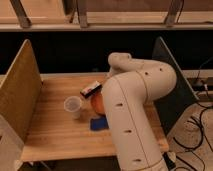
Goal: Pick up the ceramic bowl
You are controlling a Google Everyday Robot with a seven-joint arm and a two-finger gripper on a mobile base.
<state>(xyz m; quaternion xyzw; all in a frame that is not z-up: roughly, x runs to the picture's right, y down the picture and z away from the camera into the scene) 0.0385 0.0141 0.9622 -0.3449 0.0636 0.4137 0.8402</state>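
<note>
Our end effector sits hidden behind the white arm (131,107) at centre frame, so we cannot tell its opening; the orange bowl (96,102) peeks out beside it, with the cup (73,106) to the left on the counter (50,135)

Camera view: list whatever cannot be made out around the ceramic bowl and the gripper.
1. The gripper: hidden behind the white arm, somewhere over the table near the bowl.
2. The ceramic bowl: only its left edge shows; the arm covers the rest.
3. The blue object: its right part is under the arm; kind unclear.
4. The dark packet: too blurred to identify.
</note>
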